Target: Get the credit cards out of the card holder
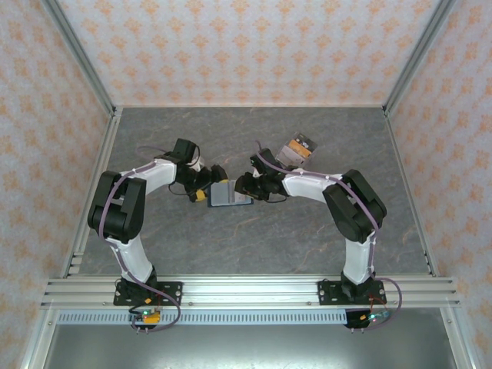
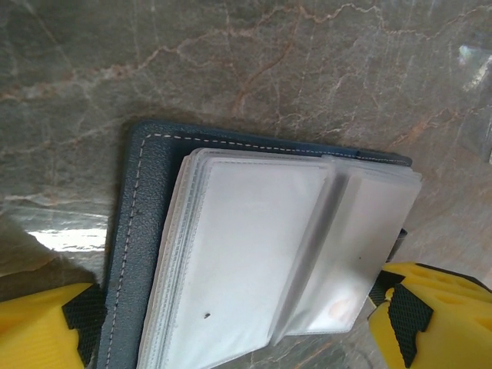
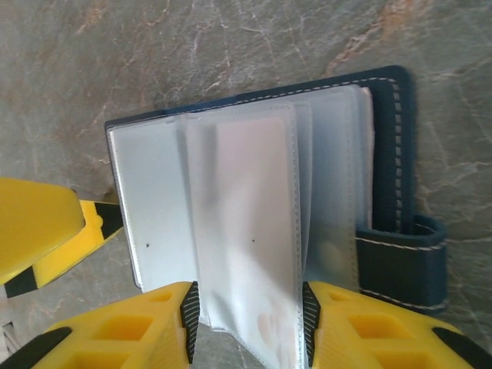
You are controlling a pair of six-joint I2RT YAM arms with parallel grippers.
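card holder (image 1: 229,194) lies open at the table (image 1: 254,246) centre; right gripper (image 3: 247,323) jaws are closing on a clear sleeve (image 3: 246,231) (not a card), left gripper (image 2: 238,311) jaws splayed wide astride it, not gripping — pulling may drag the holder or tear plastic.

- The holder (image 2: 142,231): its end by the left gripper (image 2: 237,311) runs off the left wrist view.
- Its frosted sleeves (image 3: 154,200) blur whatever lies inside.
- Neither the left gripper nor the right gripper (image 3: 247,315) actually clamps yet; the left is open, the right still closing.
- The cards (image 1: 298,147), far right, sit partly behind the right arm (image 1: 307,184) and are too small to count.
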